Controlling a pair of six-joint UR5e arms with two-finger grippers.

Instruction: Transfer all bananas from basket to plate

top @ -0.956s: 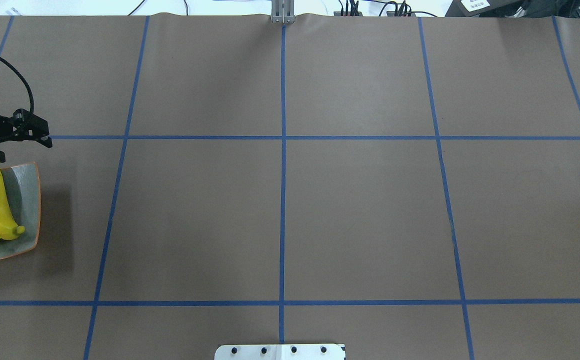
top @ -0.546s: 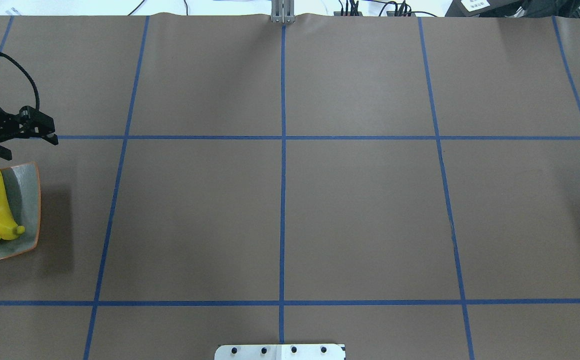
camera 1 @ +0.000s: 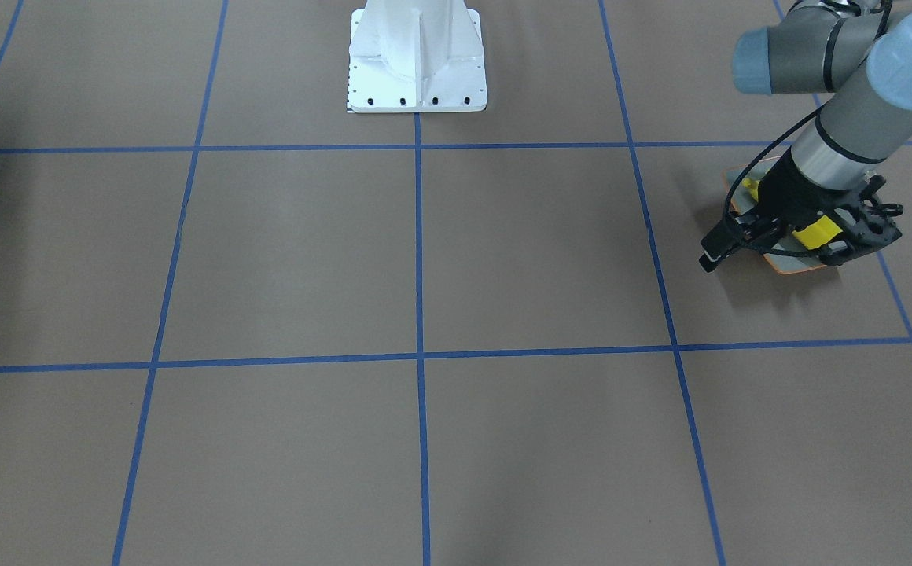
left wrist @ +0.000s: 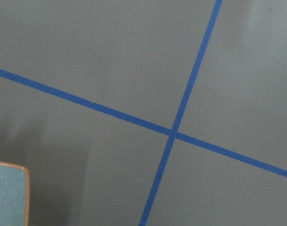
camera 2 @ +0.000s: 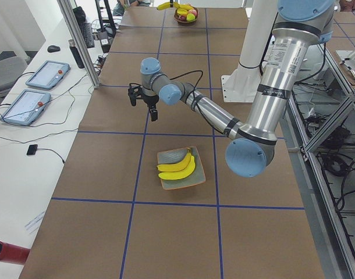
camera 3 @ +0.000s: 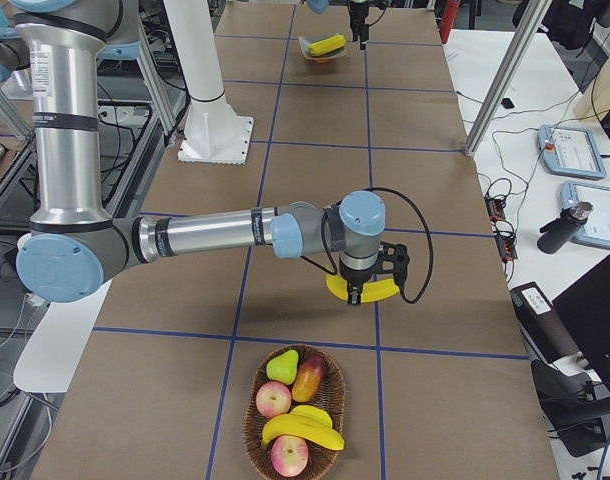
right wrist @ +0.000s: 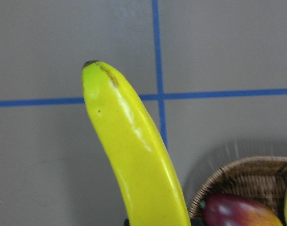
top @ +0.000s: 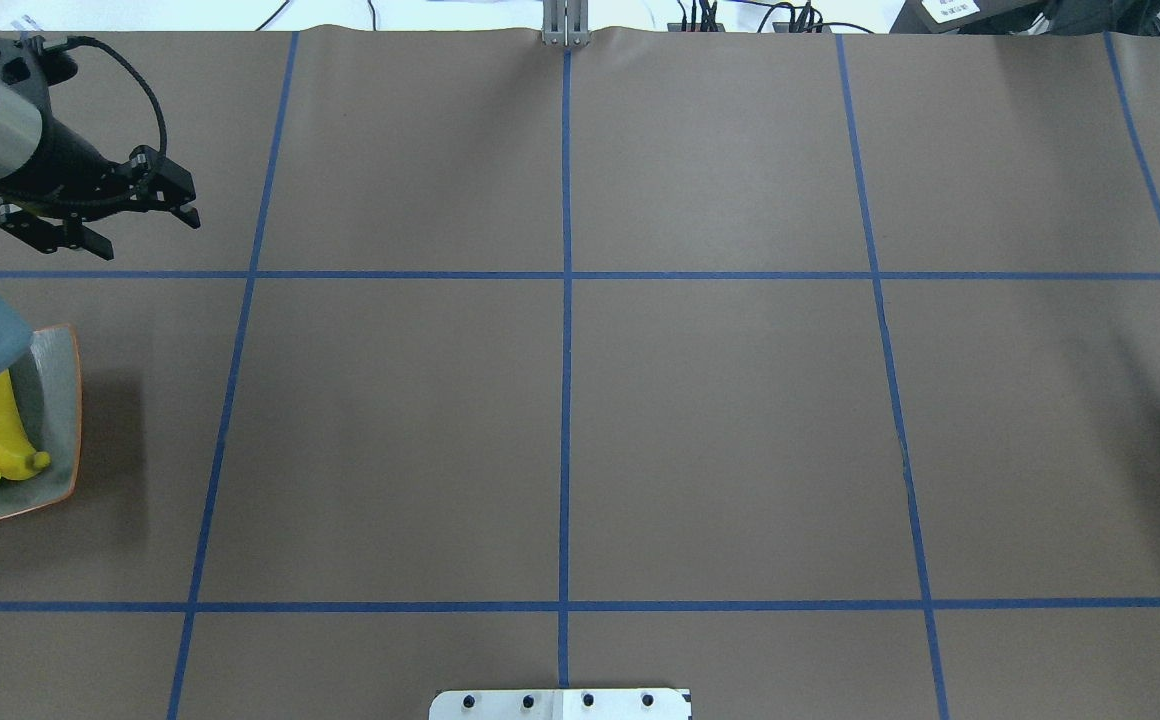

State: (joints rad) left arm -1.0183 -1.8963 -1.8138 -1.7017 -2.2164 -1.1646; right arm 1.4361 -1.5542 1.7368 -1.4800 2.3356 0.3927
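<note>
While plate (camera 2: 167,156) holds two bananas (camera 2: 176,167), basket (camera 3: 249,420) holds two bananas (camera 3: 307,429), pear (camera 3: 281,367), apples (camera 3: 273,400)

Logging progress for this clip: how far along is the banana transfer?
Done: two bananas lie on the plate. In hand: the right end effector carries a third banana above the table; the left end effector hangs open, empty. Left: at least one banana sits in the basket.
</note>
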